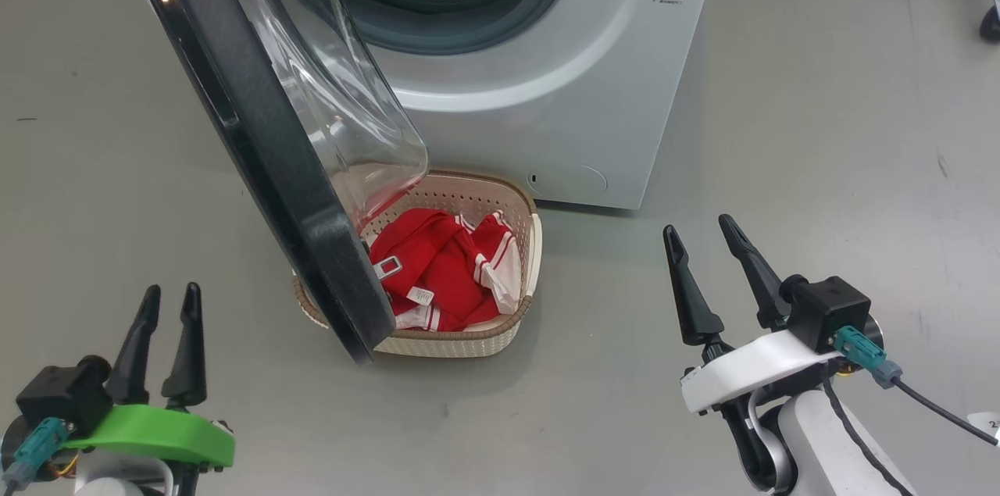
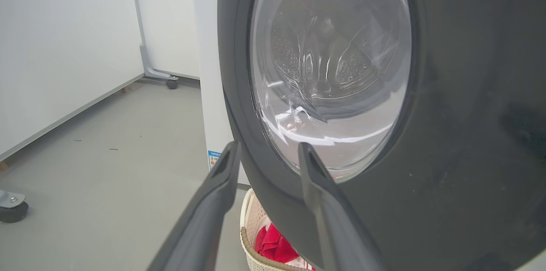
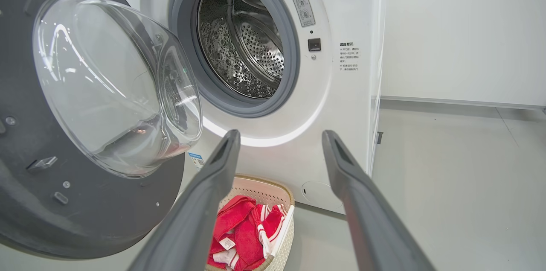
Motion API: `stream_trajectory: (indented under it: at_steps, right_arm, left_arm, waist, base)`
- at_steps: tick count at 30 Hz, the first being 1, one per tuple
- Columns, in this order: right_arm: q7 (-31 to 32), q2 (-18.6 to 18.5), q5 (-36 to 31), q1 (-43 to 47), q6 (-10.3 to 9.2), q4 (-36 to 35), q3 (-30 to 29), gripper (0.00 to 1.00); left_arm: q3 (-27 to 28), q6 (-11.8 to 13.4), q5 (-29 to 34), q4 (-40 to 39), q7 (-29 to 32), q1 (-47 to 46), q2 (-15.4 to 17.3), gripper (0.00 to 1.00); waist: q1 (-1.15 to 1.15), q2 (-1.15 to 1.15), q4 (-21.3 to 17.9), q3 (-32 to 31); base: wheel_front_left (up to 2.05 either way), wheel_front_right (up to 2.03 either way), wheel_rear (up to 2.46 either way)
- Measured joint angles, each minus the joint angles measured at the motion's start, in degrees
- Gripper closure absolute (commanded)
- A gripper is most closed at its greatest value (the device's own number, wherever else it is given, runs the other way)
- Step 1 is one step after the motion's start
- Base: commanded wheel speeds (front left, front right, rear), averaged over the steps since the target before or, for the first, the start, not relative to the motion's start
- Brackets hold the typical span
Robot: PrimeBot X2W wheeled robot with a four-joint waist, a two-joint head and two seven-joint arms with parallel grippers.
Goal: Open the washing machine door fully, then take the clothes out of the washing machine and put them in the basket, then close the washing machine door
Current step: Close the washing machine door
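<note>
The white washing machine (image 1: 547, 90) stands at the top with its door (image 1: 266, 144) swung out towards me, black rim edge-on. Its steel drum (image 3: 243, 40) looks bare inside. The cream basket (image 1: 531, 246) sits on the floor below the opening, partly behind the door's lower edge, with the red clothes (image 1: 437, 269) in it. My left gripper (image 1: 172, 291) is open at the lower left, left of the door; in the left wrist view it (image 2: 268, 148) points at the door's outer face (image 2: 448, 134). My right gripper (image 1: 697, 225) is open, right of the basket, holding nothing.
Grey floor lies all around the machine. A white wall panel on a wheeled foot (image 2: 170, 83) stands behind and left of the machine. A caster (image 2: 13, 209) sits at the left edge, and another wheel (image 1: 991, 23) at the far right.
</note>
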Motion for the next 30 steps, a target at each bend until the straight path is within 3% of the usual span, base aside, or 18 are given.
stream_trajectory:
  at_steps: [12,17,25,30]
  right_arm:
    - [0.0,0.0,0.0,0.64,0.0,0.35,0.21,0.0]
    - [0.0,-0.04,0.0,0.69,0.0,0.53,0.46,0.0]
    - [0.0,-0.15,0.0,0.9,0.0,0.92,1.31,0.0]
    - [0.0,-0.16,0.0,0.93,0.0,0.96,1.53,0.0]
  left_arm:
    - [-0.14,0.0,0.22,0.33,0.0,-0.01,0.0,1.0]
    - [0.85,0.0,-3.01,0.08,0.0,-0.57,0.01,1.0]
    - [0.73,0.0,-16.52,-0.76,2.75,-2.39,-1.3,1.0]
    - [1.78,0.0,-30.94,-1.9,9.49,-3.32,-4.82,1.0]
  waist:
    - [0.0,0.0,0.08,-0.54]
    - [0.0,0.0,0.23,-0.99]
    - [0.0,0.0,0.46,-1.87]
    - [0.0,0.0,0.5,-2.13]
  base:
    - [0.0,0.0,0.0]
    - [0.0,0.0,0.0]
    - [0.0,0.0,0.0]
    - [0.0,0.0,0.0]
